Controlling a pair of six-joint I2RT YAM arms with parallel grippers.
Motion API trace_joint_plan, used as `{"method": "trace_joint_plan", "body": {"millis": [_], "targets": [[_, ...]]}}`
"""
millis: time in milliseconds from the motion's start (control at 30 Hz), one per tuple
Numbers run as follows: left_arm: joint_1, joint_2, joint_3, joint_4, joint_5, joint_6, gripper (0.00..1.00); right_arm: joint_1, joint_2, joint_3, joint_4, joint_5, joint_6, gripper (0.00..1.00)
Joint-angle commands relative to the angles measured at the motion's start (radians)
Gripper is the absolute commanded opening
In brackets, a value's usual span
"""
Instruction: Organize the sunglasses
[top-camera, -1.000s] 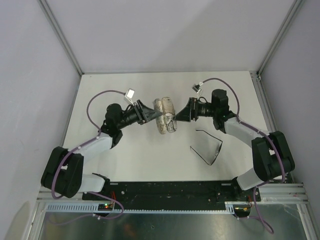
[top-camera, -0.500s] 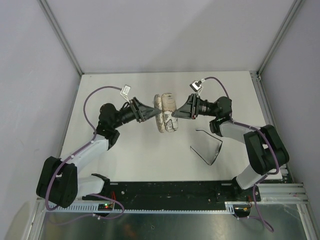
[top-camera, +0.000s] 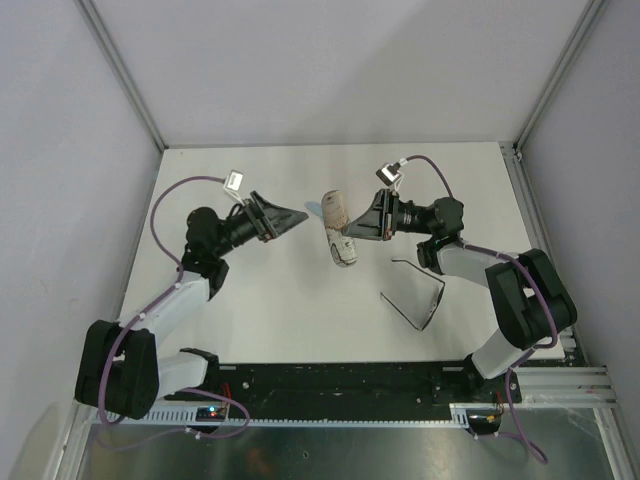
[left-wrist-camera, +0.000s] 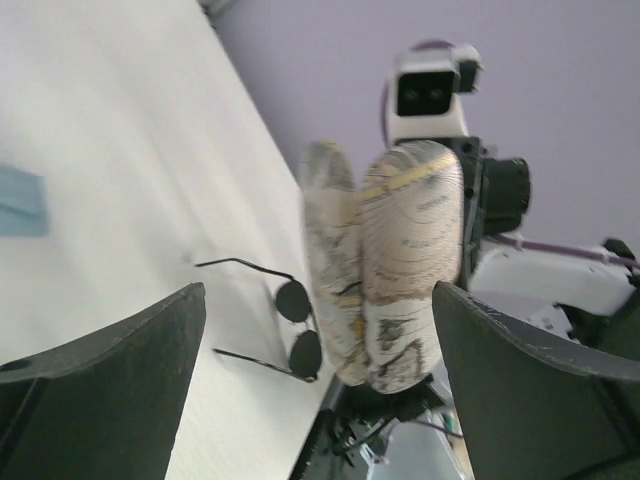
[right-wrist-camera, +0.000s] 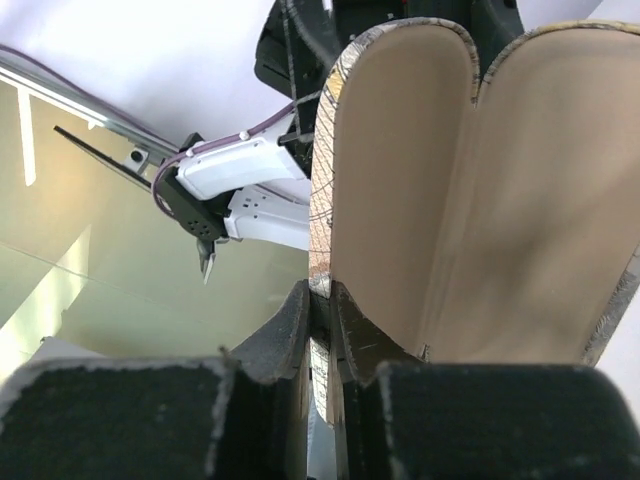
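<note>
While the right claw (top-camera: 346, 232) is pinched nearly closed on the rim of one half of the case (top-camera: 338, 225), the left claw (top-camera: 297, 215) stands wide open with nothing between its fingers, apart from the case and pointing toward it from the left. The case is hinged open: the right wrist view shows its two plain beige inner halves spread side by side, with the claw's fingers (right-wrist-camera: 345, 335) clamped on the edge of the left half. From the left wrist view the case's patterned outer shells show, held up in the air in front of the right arm; the case is well clear of the tabletop (top-camera: 270, 310). The sunglasses (top-camera: 414, 296) lie flat on the tabletop, nearer the robot than the case and just beside the right arm's forearm, clear of both claws and not touching the case. Their thin black temple arms are unfolded, spread out from the front, and the two small round lenses show dark in the left wrist view. A light blue cloth (left-wrist-camera: 20, 200) lies on the tabletop on the far side of the case; in the top view only a sliver of it shows beside the case's upper end.
</note>
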Motion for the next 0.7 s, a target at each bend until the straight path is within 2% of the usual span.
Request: {"method": "trace_joint_plan", "body": {"millis": [0,100,200,300,367,500,667], "targets": [[0.108,-0.047,-0.04,-0.052,0.014,0.065,0.99,0.007,0.002,0.003,0.165,0.01,-0.053,0.0],[0.124,-0.059,-0.066,-0.107,-0.025,0.091,0.99,0.033,-0.014,0.004,-0.066,0.059,-0.231,0.0],[0.178,-0.049,-0.137,-0.127,-0.05,0.004,1.0,0.061,-0.045,0.03,-0.447,0.154,-0.491,0.0],[0.257,-0.011,-0.193,-0.089,-0.01,-0.04,1.0,0.117,-0.053,0.098,-0.853,0.343,-0.732,0.0],[0.276,-0.006,-0.211,-0.08,-0.002,-0.037,1.0,0.159,-0.029,0.146,-1.023,0.484,-0.837,0.0],[0.281,-0.057,-0.245,-0.089,-0.048,-0.016,0.99,0.217,0.06,0.206,-1.135,0.611,-0.867,0.0],[0.281,-0.139,-0.265,-0.16,-0.114,0.026,0.98,0.282,0.176,0.258,-1.089,0.653,-0.821,0.0]]}}
